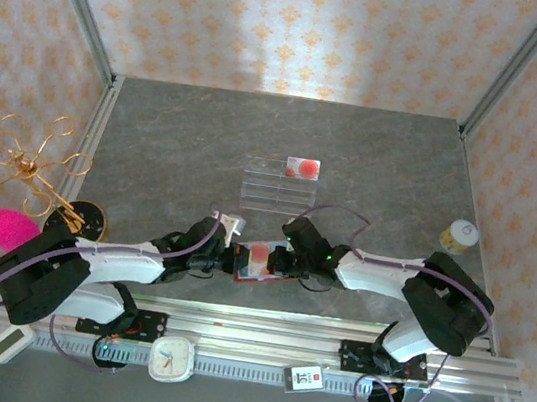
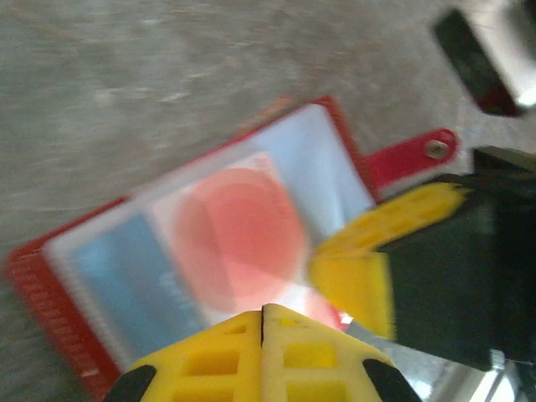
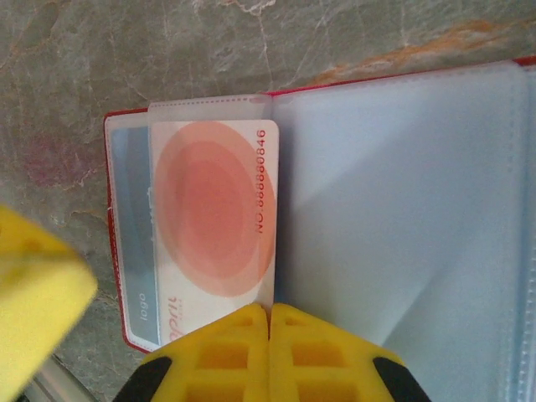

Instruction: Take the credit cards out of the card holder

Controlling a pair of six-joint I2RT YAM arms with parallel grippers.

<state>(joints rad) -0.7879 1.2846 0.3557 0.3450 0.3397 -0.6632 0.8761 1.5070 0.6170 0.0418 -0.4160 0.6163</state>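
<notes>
**Location.** The holder [image 1: 262,261] lies open and flat on the grey table [image 1: 177,137]. It is near the front edge, between the two grippers.

**Holder.** Red, book-style, with a ribbed red cover edge. A red tab [image 2: 414,155] with a metal snap sticks out from one side. The inside is lined with clear sleeves [image 3: 402,193]. The page nearer the right wrist camera's right side looks cloudy and bare.

**Cards.** The pale card [image 3: 218,209] sits on the other page. It has rounded corners, a large red round mark made of overlapping discs, and a row of red digits along one long edge. The blue card [image 3: 134,243] shows as a strip beside it and partly beneath it, with small white lettering at one end. Whether the pale card lies inside or on top of its sleeve cannot be told.

**Left gripper** [image 2: 262,314]. Yellow fingers are pressed together at the holder's edge, by the pale card. Whether they pinch anything cannot be told.

**Right gripper** [image 3: 269,311]. Fingers are together, with the tips meeting the pale card's short edge. A grip on the card cannot be confirmed.

**Other.** A clear rack [image 1: 275,194] stands further back, well apart from the holder. A second red-marked card [image 1: 302,168] is on its far step.
</notes>
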